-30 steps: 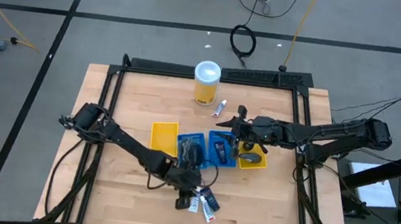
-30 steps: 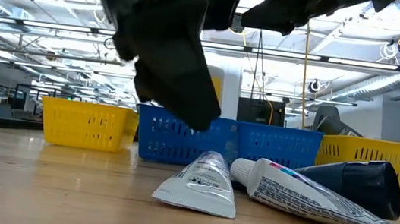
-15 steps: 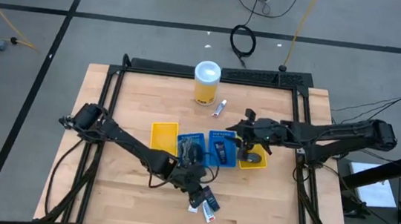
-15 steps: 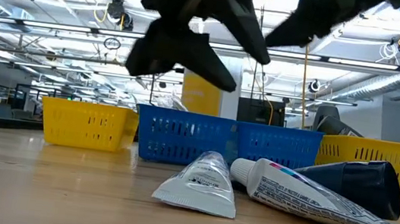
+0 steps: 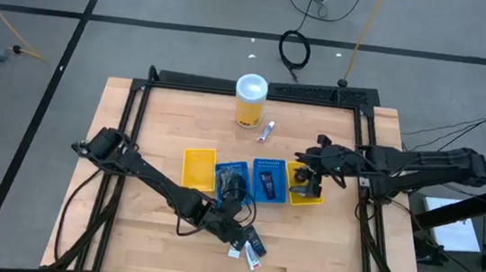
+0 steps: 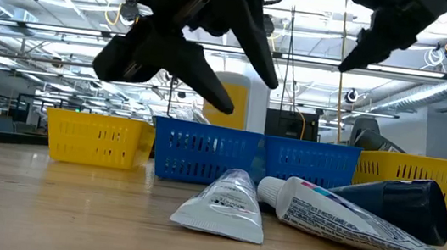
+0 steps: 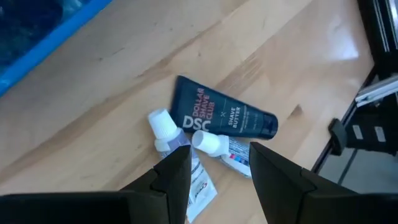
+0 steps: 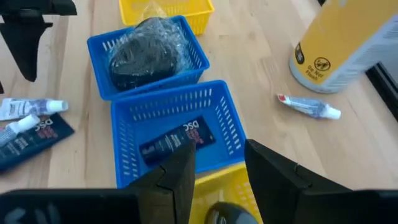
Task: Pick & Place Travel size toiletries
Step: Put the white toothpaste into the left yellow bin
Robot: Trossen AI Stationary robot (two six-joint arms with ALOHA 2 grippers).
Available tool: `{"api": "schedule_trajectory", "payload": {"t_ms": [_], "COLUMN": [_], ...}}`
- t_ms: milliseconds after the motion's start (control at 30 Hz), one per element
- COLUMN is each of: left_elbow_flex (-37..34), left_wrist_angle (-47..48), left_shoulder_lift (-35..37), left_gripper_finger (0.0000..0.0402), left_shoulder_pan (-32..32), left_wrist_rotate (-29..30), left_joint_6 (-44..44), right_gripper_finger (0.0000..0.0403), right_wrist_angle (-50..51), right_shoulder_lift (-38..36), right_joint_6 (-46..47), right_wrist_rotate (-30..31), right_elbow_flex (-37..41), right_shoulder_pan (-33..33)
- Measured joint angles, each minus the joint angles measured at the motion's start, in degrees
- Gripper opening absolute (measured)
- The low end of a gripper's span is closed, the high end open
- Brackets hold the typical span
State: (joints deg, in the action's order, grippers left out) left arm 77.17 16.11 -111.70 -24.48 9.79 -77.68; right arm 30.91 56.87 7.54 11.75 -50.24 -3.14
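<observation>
Roughly halfway: a wrapped black bundle (image 8: pixel 144 53) and one dark tube (image 8: pixel 176 140) are sitting in the blue trays (image 8: pixel 219 111). Both the left gripper (image 7: pixel 214 163) and right gripper (image 8: pixel 214 162) are hovering spread and empty, while three tubes (image 7: pixel 211 127) are lying loose near the table's (image 5: pixel 142 234) front edge and another is waiting beside the yellow canister (image 5: pixel 250 101).

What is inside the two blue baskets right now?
One blue basket holds a dark tube. The other holds a black item in clear wrap; anything under that wrap is hidden.

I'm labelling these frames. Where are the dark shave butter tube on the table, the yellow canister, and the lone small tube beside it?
dark shave butter tube (image 7: pixel 219 116), left wrist view, middle of its body
yellow canister (image 5: pixel 252 88), high view, white lid
lone small tube (image 8: pixel 308 106), right wrist view, mid-body
</observation>
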Motion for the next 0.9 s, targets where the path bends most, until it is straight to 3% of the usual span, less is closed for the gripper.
{"api": "schedule_trajectory", "payload": {"t_ms": [167, 433, 900], "left_elbow_flex": [3.96, 17.57, 18.00], "left_wrist_angle": [-0.19, 21.45, 24.43], "left_shoulder_lift": [-3.04, -10.07, -11.03], "left_gripper_finger": [0.0159, 0.0158, 0.0159], "left_shoulder_pan": [0.01, 1.74, 4.37], "left_wrist_rotate": [-0.66, -3.50, -5.66], "left_joint_6": [0.16, -0.09, -2.41], "right_gripper_finger": [0.0130, 0.0130, 0.0130], "right_wrist_angle": [2.68, 1.34, 0.57], "right_shoulder_lift": [-1.54, -4.41, -6.85], "right_joint_6": [0.82, 0.84, 1.45], "right_wrist_rotate": [0.02, 0.02, 0.06], "right_elbow_flex": [0.17, 3.74, 4.94], "right_shoulder_pan": [0.00, 0.00, 0.00]}}
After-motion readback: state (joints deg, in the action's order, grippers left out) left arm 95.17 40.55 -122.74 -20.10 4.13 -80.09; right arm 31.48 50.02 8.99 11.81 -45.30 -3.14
